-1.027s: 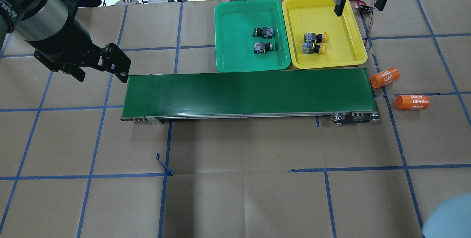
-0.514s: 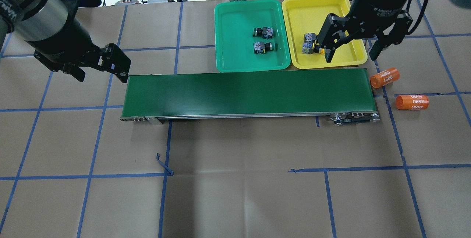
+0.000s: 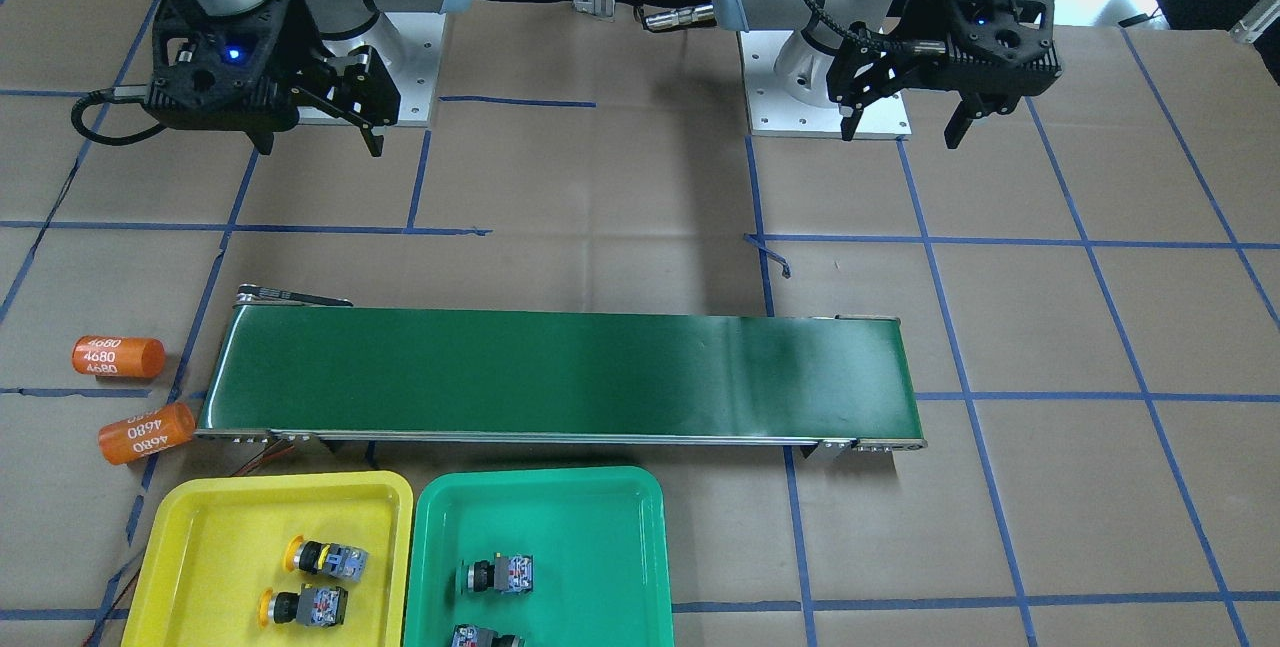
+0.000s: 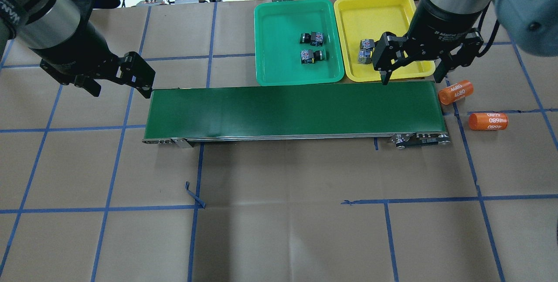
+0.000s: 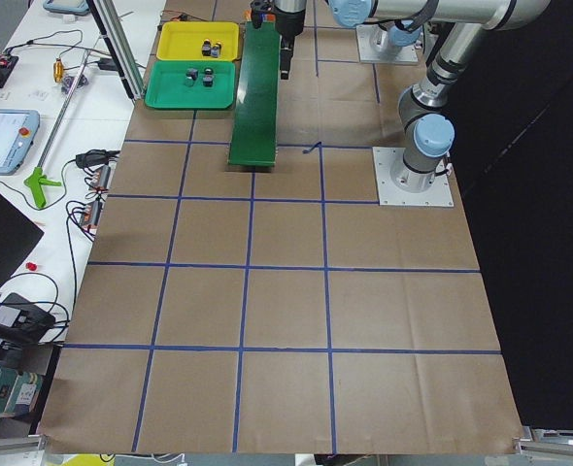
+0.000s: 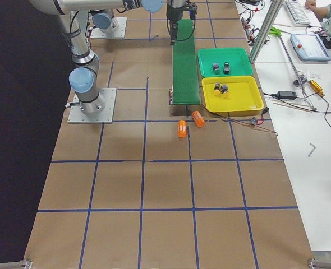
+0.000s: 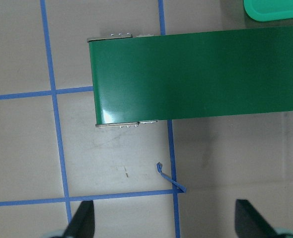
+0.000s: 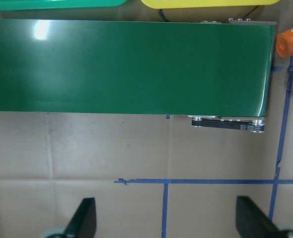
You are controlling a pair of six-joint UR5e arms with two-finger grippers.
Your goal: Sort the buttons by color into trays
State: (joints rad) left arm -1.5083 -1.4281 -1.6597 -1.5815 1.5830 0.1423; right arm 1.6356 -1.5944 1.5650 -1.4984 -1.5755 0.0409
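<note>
— how did the right gripper [image 4: 410, 80] stand?
— fingers spread wide, nothing between them, raised high over the table toward the right end of the conveyor belt [image 4: 292, 110].
— and the left gripper [image 4: 121, 93]?
— wide apart too, empty, high up near the belt's left end.
— the buttons?
— two yellow buttons [image 3: 325, 559] lay in the yellow tray [image 3: 280, 482], two green buttons [image 3: 497, 574] in the green tray [image 3: 540, 477] just beside it. two orange cylinders [image 4: 455, 92] marked 4680 lay off the belt's right end.

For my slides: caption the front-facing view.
Sorted: yellow buttons in yellow tray, green buttons in green tray; left gripper, right gripper open.
</note>
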